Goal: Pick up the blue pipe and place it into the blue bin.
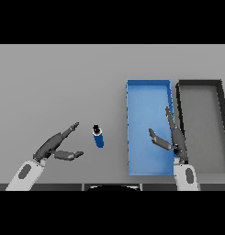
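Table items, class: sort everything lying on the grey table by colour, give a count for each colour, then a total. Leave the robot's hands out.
Blue: 2, the blue pipe and the blue bin
Black: 1, the black bin beside the blue one
Total: 3

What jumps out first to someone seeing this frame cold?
The blue bin, bright against the grey table, sits right of centre with a dark grey bin beside it on its right. The small blue pipe lies on the table left of the blue bin, untouched. The left hand is open just left of the pipe, and the right hand is open over the blue bin's right edge.
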Robot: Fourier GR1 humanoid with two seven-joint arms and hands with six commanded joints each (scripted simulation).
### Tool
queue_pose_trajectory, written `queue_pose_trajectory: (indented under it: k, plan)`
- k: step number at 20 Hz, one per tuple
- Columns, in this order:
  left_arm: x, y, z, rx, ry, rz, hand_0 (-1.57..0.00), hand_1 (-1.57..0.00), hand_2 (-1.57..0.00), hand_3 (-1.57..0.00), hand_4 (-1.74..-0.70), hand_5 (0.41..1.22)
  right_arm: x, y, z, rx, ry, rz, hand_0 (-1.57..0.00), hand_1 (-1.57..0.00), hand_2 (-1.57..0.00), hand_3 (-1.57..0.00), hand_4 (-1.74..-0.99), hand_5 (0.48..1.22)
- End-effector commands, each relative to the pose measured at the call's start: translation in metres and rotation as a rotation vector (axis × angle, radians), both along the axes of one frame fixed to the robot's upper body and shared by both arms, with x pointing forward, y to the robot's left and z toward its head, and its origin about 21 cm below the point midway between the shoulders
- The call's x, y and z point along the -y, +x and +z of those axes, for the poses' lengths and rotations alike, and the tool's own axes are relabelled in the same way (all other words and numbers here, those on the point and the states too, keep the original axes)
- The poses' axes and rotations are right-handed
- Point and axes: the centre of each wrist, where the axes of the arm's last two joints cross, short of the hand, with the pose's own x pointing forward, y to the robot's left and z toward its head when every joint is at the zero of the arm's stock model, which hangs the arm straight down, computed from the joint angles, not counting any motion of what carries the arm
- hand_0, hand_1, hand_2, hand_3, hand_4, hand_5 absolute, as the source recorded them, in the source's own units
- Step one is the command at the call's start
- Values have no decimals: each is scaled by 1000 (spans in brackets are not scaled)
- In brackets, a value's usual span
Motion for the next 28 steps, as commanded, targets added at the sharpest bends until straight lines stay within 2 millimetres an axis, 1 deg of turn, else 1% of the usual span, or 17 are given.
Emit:
queue_pose_trajectory:
  k: [1, 5, 8, 10, 12, 13, 17, 18, 19, 20, 21, 23, 24, 25, 26, 27, 28]
  plan:
    - [5, -3, -6, -4, -3, -16, 1, 1, 1, 1, -1138, 455, -1, -5, -2, 11, 2, 3, 1, 1, 1, 1, -1195, 617]
    - [34, 1, -18, -18, -25, -42, 1, 1, 1, 1, -1147, 452, -4, -3, 0, 13, 13, 12, 1, 1, 1, 1, -1218, 627]
    - [57, 9, -29, -3, -56, -48, 1, 1, 1, 1, -1155, 460, 0, -3, 2, 0, 14, -3, 1, 1, 1, 1, -1211, 622]
    - [64, 16, -31, 0, -76, -49, 1, 1, 1, 1, -1150, 460, -5, -1, 0, -12, 2, -6, 1, 1, 1, 1, -1202, 621]
    - [75, 19, -36, 7, -87, -55, 1, 1, 1, 1, -1134, 459, 3, -5, 1, 4, 4, -10, 1, 1, 1, 1, -1210, 631]
    - [79, 23, -40, 4, -92, -63, 1, 1, 1, 1, -1120, 456, 3, -7, 1, 10, 1, -6, 1, 1, 1, 1, -1211, 634]
    - [90, 28, -47, 8, -24, -49, 1, 1, 1, 1, -1051, 418, 8, -5, 1, 16, 2, -9, 1, 1, 1, 1, -1221, 645]
    - [95, 27, -50, -2, -45, -61, 1, 1, 1, 1, -1062, 420, 3, -9, 1, 23, 0, -2, 1, 1, 1, 1, -1214, 645]
    - [98, 32, -50, -7, -67, -61, 1, 1, 1, 1, -1078, 428, 4, -8, 0, 12, -8, -14, 1, 1, 1, 1, -1207, 646]
    - [107, 32, -52, -7, -82, -72, 1, 1, 1, 1, -1090, 441, 3, -10, 1, 24, -14, -7, 1, 1, 1, 1, -1205, 649]
    - [107, 32, -52, 0, -103, -75, 1, 1, 1, 1, -1107, 463, 5, -10, 1, 18, -5, -11, 1, 1, 1, 1, -1207, 650]
    - [114, 35, -53, -9, -168, -64, 1, -41, -151, -121, -1186, 550, 4, -10, -3, 9, -6, -16, 1, 1, 1, 1, -1213, 655]
    - [116, 33, -55, -24, -197, -57, -10, -156, -308, -276, -1243, 613, 5, -10, -2, 18, -1, -12, 1, 1, 1, 1, -1217, 655]
    - [120, 33, -58, -42, -223, -48, -125, -319, -485, -535, -1281, 735, 7, -9, -3, 14, -7, -12, 1, 1, 1, 1, -1220, 656]
    - [120, 30, -59, -40, -249, -44, -359, -547, -689, -742, -1369, 832, 9, -10, -4, 14, -5, -10, 1, 1, 1, 1, -1220, 656]
    - [123, 29, -59, -40, -256, -43, -602, -752, -865, -908, -1439, 910, 8, -6, -4, 8, -8, -15, 1, 1, 1, 1, -1219, 657]
    - [128, 28, -57, -51, -255, -45, -796, -915, -1006, -1030, -1497, 972, 9, -9, -4, 23, 1, -8, 1, 1, 1, 1, -1224, 658]
